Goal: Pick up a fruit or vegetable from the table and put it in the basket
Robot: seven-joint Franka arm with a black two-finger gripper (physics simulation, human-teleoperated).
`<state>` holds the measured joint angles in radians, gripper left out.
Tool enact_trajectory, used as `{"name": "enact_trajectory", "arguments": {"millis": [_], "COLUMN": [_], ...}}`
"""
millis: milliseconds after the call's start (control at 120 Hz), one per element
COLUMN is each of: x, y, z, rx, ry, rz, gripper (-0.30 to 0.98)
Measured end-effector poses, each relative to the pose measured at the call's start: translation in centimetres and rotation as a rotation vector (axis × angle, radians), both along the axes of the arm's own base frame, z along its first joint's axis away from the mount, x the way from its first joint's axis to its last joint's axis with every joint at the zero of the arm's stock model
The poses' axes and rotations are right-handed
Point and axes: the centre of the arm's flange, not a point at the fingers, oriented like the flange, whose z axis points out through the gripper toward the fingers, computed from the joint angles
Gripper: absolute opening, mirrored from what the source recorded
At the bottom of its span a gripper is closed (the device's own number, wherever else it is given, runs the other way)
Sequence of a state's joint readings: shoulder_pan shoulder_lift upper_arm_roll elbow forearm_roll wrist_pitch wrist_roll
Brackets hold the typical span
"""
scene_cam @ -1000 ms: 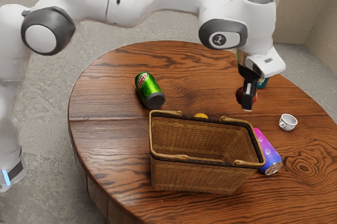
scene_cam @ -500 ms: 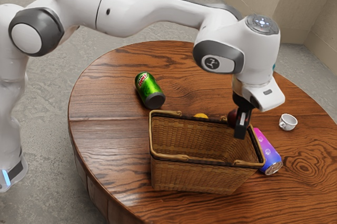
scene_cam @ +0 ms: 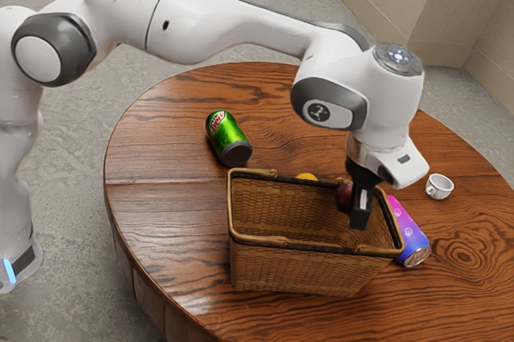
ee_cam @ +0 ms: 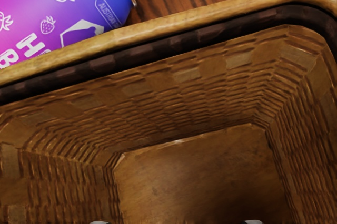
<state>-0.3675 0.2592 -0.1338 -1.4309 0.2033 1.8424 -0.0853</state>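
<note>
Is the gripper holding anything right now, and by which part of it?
The gripper holds a red fruit over the basket, apparently by its sides; the far finger's contact is hidden.

Exterior view looks down from beside the arm (scene_cam: pixel 217 27), wrist view closely into the same basket (scene_cam: pixel 297 268).

Exterior view: soft, diffuse, moderately bright light; pale highlights along white arm (scene_cam: pixel 201 21), small glare on green can (scene_cam: pixel 229 135), faint sheen on tabletop (scene_cam: pixel 152 149). Blue strip (scene_cam: pixel 10 270) glowing. Wrist view: warmer, dimmer; basket's (scene_cam: pixel 297 268) rim catching light, woven interior shaded.
</note>
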Motion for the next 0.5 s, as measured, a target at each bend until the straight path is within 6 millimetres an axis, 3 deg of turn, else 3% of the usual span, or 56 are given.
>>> {"name": "enact_trajectory", "arguments": {"millis": [183,283,433,475,500], "x": [-0.8,-0.9,-0.8,-0.5,0.3], "y": [0.4,0.4,0.6,1.5,3.6], "z": [-0.6,-0.7,-0.9,-0.6,0.7], "rx": [-0.015,-0.023,-0.023,0.004,0.030], "ry": [0.025,0.029,0.031,0.013,-0.021], "rz": [0.045,0.060,0.082,0.081,0.093], "gripper": [0.26,0.49,0.62,0.64,0.64]}}
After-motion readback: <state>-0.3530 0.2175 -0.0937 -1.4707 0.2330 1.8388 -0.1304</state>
